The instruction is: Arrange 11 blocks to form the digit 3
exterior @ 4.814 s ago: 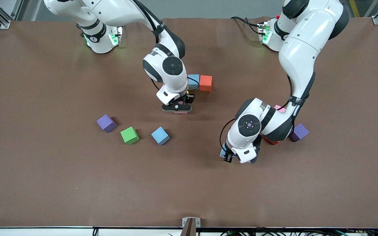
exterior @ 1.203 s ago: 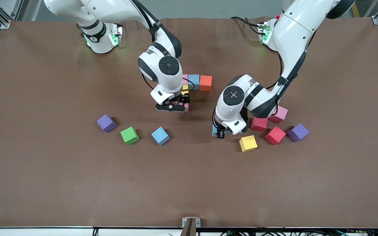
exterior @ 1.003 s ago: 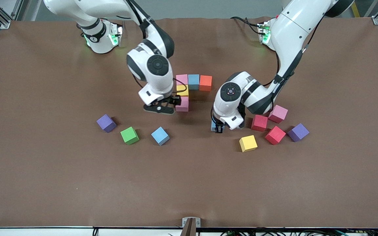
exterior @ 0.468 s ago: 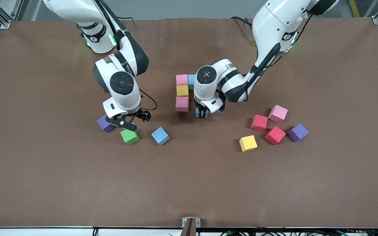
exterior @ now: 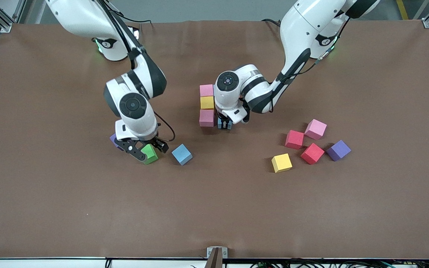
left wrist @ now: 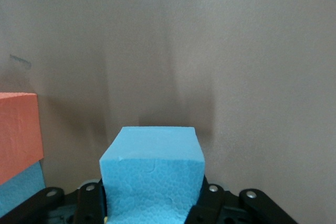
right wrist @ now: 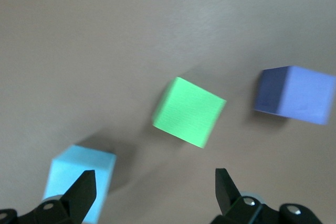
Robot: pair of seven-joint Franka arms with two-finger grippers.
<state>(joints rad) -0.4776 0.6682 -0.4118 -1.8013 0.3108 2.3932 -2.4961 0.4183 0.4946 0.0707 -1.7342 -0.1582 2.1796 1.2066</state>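
Observation:
A pink block [exterior: 206,90], a yellow block [exterior: 207,102] and a second pink block [exterior: 207,117] form a touching column at mid-table. My left gripper [exterior: 225,125] is shut on a light blue block [left wrist: 152,166], low beside that nearer pink block. An orange block [left wrist: 18,135] and another light blue block [left wrist: 16,192] show beside it in the left wrist view; the left wrist hides them in the front view. My right gripper [exterior: 146,148] hangs open over the green block [exterior: 150,155], which lies tilted ahead of its fingers [right wrist: 189,111].
A loose light blue block [exterior: 182,154] lies beside the green one, and a purple cube [exterior: 113,139] peeks out under the right hand. Toward the left arm's end lie two red blocks [exterior: 294,139] [exterior: 312,153], a pink block [exterior: 315,129], a yellow block [exterior: 281,162] and a purple cube [exterior: 338,150].
The right gripper left the pink block in the column and swung to above the green block. The left arm carried its light blue block in beside the column's nearer pink block.

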